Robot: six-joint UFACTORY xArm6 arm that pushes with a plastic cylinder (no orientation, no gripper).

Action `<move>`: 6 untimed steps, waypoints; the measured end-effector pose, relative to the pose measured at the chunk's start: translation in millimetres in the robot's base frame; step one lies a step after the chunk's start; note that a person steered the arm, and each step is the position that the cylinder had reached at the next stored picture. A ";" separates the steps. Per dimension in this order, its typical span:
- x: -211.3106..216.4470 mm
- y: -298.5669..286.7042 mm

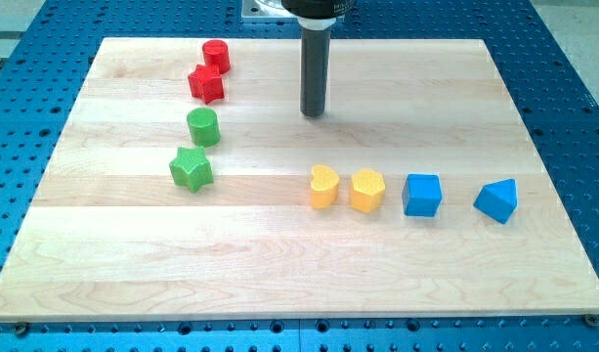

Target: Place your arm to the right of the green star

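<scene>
My tip (313,114) rested on the wooden worktop (279,274) near the view's top, well apart from every block; the rod carried no claw, so there was nothing to open or close. The green star (191,169) lay toward the view's left, below and left of my tip. Just above it stood a green cylinder (202,126), then a red star (206,84) and a red cylinder (216,55), these two seemingly touching. Along the lower right ran a yellow heart (323,187), a yellow block (367,190) of perhaps hexagonal shape, a blue cube (422,195) and a blue wedge-like block (496,200).
</scene>
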State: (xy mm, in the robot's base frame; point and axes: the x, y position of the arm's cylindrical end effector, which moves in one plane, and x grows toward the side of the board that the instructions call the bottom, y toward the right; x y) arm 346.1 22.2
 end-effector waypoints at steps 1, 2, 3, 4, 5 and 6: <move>0.0 0.0; 0.2 2.3; 1.5 2.6; 1.6 0.8; 3.1 -5.5; 3.2 -5.9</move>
State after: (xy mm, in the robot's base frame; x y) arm 349.2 16.3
